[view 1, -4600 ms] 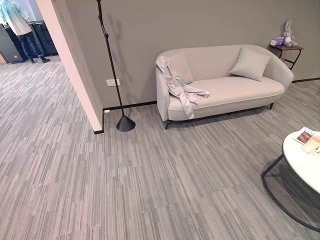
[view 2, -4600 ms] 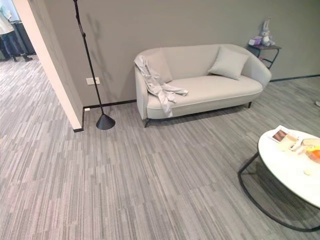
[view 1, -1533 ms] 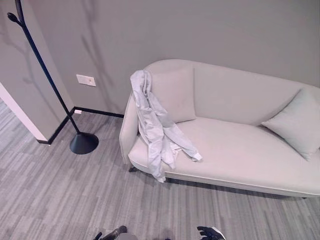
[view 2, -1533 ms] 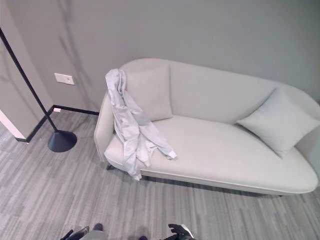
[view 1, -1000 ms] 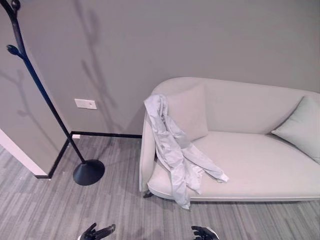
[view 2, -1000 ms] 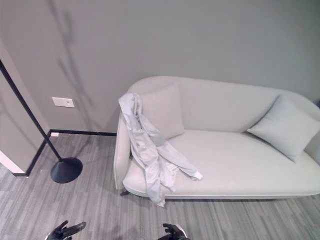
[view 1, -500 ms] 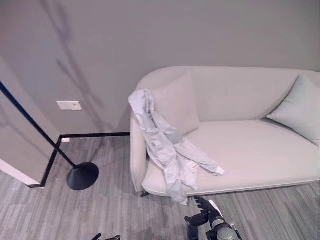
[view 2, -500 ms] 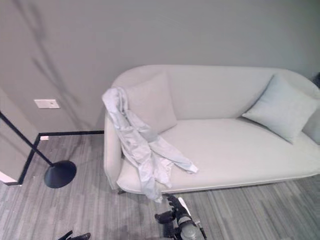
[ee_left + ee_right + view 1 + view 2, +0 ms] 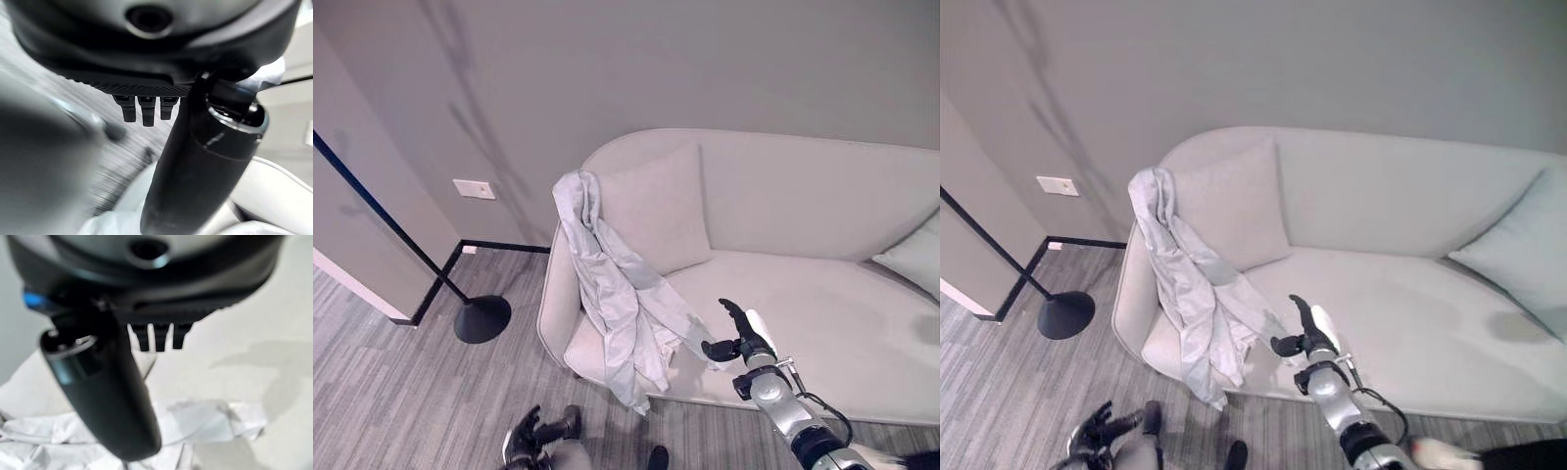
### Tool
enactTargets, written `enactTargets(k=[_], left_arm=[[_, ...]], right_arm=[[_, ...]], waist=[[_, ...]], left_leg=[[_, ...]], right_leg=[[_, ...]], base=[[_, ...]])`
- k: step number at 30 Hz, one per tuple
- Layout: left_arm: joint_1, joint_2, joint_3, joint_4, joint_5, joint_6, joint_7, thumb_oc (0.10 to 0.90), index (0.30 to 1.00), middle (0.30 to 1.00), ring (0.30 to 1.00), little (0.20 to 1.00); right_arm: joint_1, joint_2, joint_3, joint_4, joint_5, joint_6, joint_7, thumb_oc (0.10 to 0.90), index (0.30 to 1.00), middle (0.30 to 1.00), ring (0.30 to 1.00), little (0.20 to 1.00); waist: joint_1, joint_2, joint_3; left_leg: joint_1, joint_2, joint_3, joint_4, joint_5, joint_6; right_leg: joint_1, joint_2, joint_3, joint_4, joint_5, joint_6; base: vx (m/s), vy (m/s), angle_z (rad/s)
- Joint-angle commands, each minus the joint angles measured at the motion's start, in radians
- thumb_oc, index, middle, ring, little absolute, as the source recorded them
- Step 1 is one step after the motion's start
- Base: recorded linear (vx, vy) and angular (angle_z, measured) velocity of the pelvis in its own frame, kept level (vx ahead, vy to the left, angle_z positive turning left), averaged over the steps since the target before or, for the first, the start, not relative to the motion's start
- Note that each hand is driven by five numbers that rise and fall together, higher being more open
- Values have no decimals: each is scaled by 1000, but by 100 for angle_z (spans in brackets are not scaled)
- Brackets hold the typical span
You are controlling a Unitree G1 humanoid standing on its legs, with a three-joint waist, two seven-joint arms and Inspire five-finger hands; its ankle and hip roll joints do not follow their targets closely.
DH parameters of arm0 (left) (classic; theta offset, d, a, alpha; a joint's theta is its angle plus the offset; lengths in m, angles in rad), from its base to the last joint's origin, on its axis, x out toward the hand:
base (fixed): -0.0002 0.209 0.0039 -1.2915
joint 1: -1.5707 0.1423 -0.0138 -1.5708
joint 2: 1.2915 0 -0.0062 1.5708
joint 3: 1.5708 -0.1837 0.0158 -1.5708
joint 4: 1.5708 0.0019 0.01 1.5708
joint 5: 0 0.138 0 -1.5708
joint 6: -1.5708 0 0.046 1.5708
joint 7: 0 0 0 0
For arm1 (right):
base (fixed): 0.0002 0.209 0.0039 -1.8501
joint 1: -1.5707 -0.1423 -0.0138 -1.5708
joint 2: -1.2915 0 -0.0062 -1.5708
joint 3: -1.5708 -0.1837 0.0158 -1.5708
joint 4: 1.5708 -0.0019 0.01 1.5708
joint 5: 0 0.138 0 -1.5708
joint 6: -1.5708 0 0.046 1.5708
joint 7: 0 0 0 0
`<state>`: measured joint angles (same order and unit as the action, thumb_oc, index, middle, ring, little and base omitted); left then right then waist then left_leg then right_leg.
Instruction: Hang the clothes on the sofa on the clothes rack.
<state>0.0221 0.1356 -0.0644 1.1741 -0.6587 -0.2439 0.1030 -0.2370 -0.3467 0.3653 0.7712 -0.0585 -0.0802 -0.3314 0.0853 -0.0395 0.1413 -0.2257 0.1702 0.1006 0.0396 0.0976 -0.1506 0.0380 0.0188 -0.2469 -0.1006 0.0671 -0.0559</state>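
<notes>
Draping over the sofa [image 9: 822, 225] arm and seat, the pale shirt [image 9: 617, 294] lies just beside the right robot hand [image 9: 736, 338] — fingers spread apart, nearer the cloth than 0.5 s ago. The left robot hand [image 9: 524, 443] hangs low, fingers relaxed; the clothes rack [image 9: 475, 315] stands left.

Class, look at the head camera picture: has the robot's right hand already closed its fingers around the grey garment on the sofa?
No: the right hand is open, fingers extended above the sofa seat beside the garment, gripping nothing.
</notes>
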Motion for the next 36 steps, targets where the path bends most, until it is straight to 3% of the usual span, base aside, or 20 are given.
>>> enactTargets(k=[1, 7, 14, 19, 21, 28, 30, 36], left_arm=[[24, -15, -74, 9, 21, -22, -7, 800, 900, 900, 900, 900], [-37, 4, -155, -18, 3, -45, -2, 800, 900, 900, 900, 900], [-53, 18, -167, -23, 1, -47, 16, 800, 900, 900, 900, 900], [-46, 24, -111, 18, 33, -34, 24, 800, 900, 900, 900, 900], [-43, 19, -53, 63, 81, -20, 20, 800, 900, 900, 900, 900], [-35, 5, -3, 83, 118, -12, -2, 800, 900, 900, 900, 900], [-35, 2, 1, 82, 131, -14, -8, 800, 900, 900, 900, 900], [-51, -9, -22, 93, 157, -13, -2, 800, 900, 900, 900, 900]], right_arm=[[-111, 14, -23, 23, 124, -97, -31, 800, 900, 900, 900, 900], [-365, 65, 65, 264, 195, -92, -16, 800, 900, 900, 900, 900], [-414, 76, 107, 294, 158, -76, -19, 800, 900, 900, 900, 900], [-288, 28, 91, 67, 85, -81, -32, 800, 900, 900, 900, 900], [-73, -39, 29, -201, 24, -105, 7, 800, 900, 900, 900, 900], [230, -125, -29, -484, -69, -146, 117, 800, 900, 900, 900, 900], [293, -134, -35, -519, -124, -146, 129, 800, 900, 900, 900, 900], [391, -97, -6, -542, -129, -138, 156, 800, 900, 900, 900, 900]], waist=[[25, 12, -18], [75, 45, 58], [89, 34, 73], [60, 8, 54], [14, -16, 14], [-45, -22, -42], [-56, -19, -55], [-90, -10, -88]], left_leg=[[33, 3, -74, -19, 53, 46], [-62, -29, -82, -9, 46, 54], [-98, -43, -79, 14, 36, 62], [-59, -33, -68, 3, 27, 62], [7, -19, -49, -34, 27, 56], [115, -10, -22, -96, 34, 54], [143, -9, -13, -107, 34, 54], [205, -9, 12, -112, 16, 62]], right_leg=[[46, -122, 81, 19, -72, 139], [-90, -163, 90, 33, -23, 160], [-120, -184, 92, 44, -9, 168], [-103, -186, 94, 47, -12, 171], [-71, -181, 97, 42, -21, 173], [-18, -173, 110, 51, -42, 181], [-2, -173, 112, 53, -46, 184], [24, -176, 134, 64, -53, 187]], base=[[70, 138, 13], [-120, 104, 12], [-38, 44, 12], [7, -8, 0], [69, -34, -2], [29, -15, -11], [23, -12, -9], [30, 3, -20]])
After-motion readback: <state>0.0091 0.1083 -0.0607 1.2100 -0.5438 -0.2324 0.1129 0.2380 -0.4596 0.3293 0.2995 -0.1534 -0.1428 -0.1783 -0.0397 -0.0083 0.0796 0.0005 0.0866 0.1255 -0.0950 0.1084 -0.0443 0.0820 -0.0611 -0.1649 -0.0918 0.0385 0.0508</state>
